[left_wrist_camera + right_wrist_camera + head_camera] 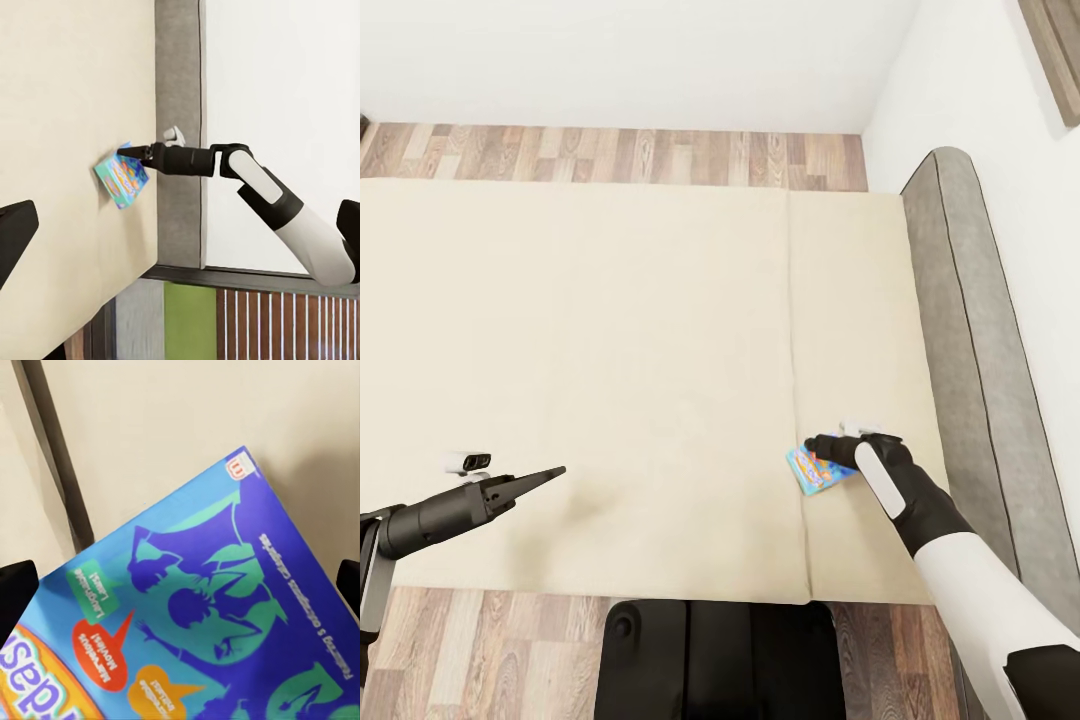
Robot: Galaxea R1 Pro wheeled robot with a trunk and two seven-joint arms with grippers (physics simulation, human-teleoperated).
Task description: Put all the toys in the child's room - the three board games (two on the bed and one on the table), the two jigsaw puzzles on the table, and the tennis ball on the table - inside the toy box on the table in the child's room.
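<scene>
You are facing a white-walled room with a wood-plank floor [610, 155] running behind and in front of the bed [610, 350], whose plain beige mattress spreads across most of your head view. A grey padded headboard [960, 330] stands along its right-hand end, against the wall.

Your right arm reaches in from the lower right, and your right gripper [822, 447] is down at the blue board game [815, 472], which lies flat on the mattress near the front edge, close to the headboard and just right of the mattress seam. From the left wrist camera the gripper's tip [129, 151] meets the box's [121, 178] upper edge. Your right wrist camera looks straight down on the printed blue lid [210, 615], with a dark fingertip [16, 592] at either side of the picture, so the fingers stand spread wide over the box; you cannot tell whether they actually press on it.

Your left gripper [550, 474] hangs over bare mattress at the lower left, well apart from the box, its fingers spread wide open and holding nothing.
</scene>
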